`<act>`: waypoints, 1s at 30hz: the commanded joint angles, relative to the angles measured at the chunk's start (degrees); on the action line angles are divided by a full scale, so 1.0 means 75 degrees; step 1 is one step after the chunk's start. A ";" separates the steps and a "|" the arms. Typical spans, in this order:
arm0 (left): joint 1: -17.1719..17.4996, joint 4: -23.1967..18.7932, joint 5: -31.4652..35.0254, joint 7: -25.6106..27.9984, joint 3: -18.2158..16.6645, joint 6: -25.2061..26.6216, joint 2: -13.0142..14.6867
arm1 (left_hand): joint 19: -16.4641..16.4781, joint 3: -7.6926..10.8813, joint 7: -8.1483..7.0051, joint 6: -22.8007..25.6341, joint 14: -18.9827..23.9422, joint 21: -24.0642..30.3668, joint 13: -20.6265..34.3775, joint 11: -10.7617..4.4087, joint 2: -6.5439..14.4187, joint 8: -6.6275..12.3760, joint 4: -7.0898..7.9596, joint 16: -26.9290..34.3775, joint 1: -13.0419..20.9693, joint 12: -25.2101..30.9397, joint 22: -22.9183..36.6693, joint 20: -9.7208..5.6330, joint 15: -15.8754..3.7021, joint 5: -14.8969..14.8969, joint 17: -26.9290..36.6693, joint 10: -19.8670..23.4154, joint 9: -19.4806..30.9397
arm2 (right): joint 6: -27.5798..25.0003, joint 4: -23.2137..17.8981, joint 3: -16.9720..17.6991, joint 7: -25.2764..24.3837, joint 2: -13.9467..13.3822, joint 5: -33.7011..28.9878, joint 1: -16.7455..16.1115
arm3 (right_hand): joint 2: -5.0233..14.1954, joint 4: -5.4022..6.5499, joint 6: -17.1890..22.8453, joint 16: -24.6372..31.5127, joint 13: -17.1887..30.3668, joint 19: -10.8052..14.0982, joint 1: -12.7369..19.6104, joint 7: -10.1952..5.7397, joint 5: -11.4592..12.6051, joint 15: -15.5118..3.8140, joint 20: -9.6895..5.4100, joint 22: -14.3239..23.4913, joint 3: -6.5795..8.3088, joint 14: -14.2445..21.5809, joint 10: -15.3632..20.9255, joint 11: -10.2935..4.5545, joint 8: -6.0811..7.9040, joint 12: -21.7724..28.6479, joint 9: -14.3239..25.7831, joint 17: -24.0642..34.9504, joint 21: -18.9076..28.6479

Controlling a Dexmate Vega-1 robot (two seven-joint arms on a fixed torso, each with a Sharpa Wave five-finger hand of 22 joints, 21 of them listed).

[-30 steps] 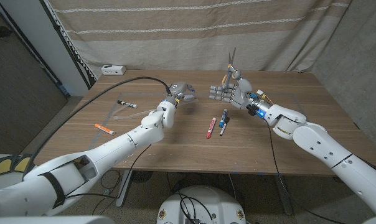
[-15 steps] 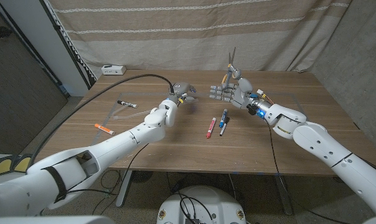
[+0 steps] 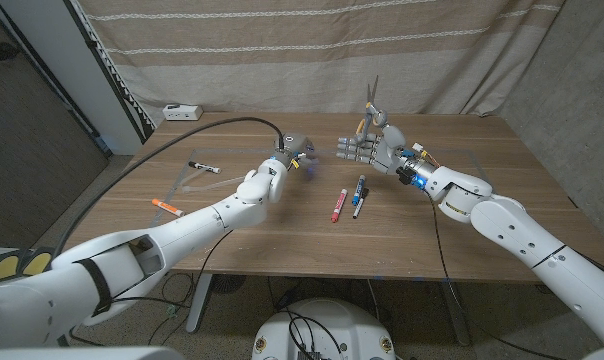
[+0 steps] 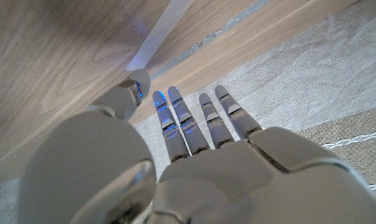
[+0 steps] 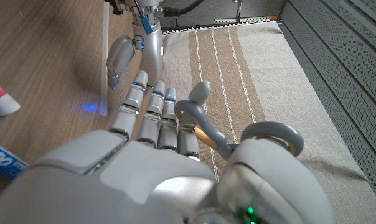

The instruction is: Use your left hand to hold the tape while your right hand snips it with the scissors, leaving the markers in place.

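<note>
My right hand (image 3: 374, 150) grips grey scissors (image 3: 370, 100) above the table's far middle, blades pointing up; their loops (image 5: 266, 134) sit over its fingers. My left hand (image 3: 290, 150) hovers a short way to its left, fingers straight and apart. A clear strip of tape (image 4: 157, 34) lies on the wood and ends at the left thumb tip (image 4: 135, 84); nothing is pinched. The same tape (image 5: 105, 62) runs beside that thumb in the right wrist view. A red marker (image 3: 338, 205) and a blue marker (image 3: 359, 195) lie in front of the hands. A black marker (image 3: 204, 166) and an orange marker (image 3: 167, 207) lie at the left.
A white box (image 3: 182, 111) sits at the back left corner, with a black cable (image 3: 222, 124) arching over the table to the left arm. A clear strip (image 3: 187, 182) lies near the black marker. A striped curtain (image 3: 312, 50) hangs behind the table.
My left arm has stretched a little further out, carrying its hand slightly towards the right hand. The right hand and scissors have stayed still, and the markers have not moved.
</note>
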 commanded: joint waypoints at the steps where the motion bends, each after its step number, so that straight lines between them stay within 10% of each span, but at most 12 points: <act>1: -0.0216 0.0447 0.0236 -0.0221 0.0231 -0.0299 -0.0132 | -0.0040 -0.0065 0.0085 0.0089 -0.0017 0.0003 0.0011 -0.0001 -0.0052 0.0061 0.0022 -0.0002 -0.0011 -0.0029 0.0011 -0.0027 -0.1097 0.0009 0.0012 -0.0065 0.0011 | 0.0001 -0.0034 0.0052 -0.0052 -0.0024 0.0017 -0.0040 | 0.0064 -0.0036 0.0033 -0.0018 0.0035 0.0067 0.0007 -0.0014 -0.0019 0.0003 -0.0012 0.0018 0.0000 0.0036 -0.0005 0.0009 0.0021 -0.0017 -0.0016 0.0011 -0.0024; 12: -0.0313 0.0768 0.0135 -0.0319 0.0274 -0.0435 -0.0250 | 0.0070 -0.0244 0.0252 -0.0044 -0.0142 0.0033 -0.0060 0.0345 -0.0034 0.0000 0.0048 -0.0014 -0.0055 -0.0085 -0.0007 -0.0117 -0.1106 0.0029 0.0003 -0.0182 0.0003 | -0.0020 -0.0014 0.0051 -0.0058 -0.0016 0.0042 -0.0044 | 0.0071 -0.0042 0.0002 -0.0033 0.0035 0.0086 0.0009 -0.0003 -0.0018 0.0041 -0.0011 0.0020 -0.0006 -0.0004 -0.0003 0.0016 0.0046 -0.0016 0.0028 0.0012 -0.0066; 30: -0.0454 0.0890 0.0095 -0.0724 0.0439 -0.0603 -0.0218 | -0.0138 -0.0450 0.0284 0.0156 -0.0358 -0.0069 -0.0147 0.0214 0.0060 0.0059 0.0162 0.0018 -0.0264 -0.0047 -0.0030 -0.0102 -0.0998 0.0039 0.0010 -0.0148 -0.0012 | -0.0017 -0.0086 0.0043 -0.0175 0.0014 0.0042 -0.0092 | 0.0087 -0.0051 0.0014 -0.0036 0.0035 0.0120 0.0010 0.0009 -0.0017 0.0048 -0.0010 0.0023 -0.0016 -0.0024 -0.0008 0.0020 0.0063 -0.0016 0.0029 0.0012 -0.0149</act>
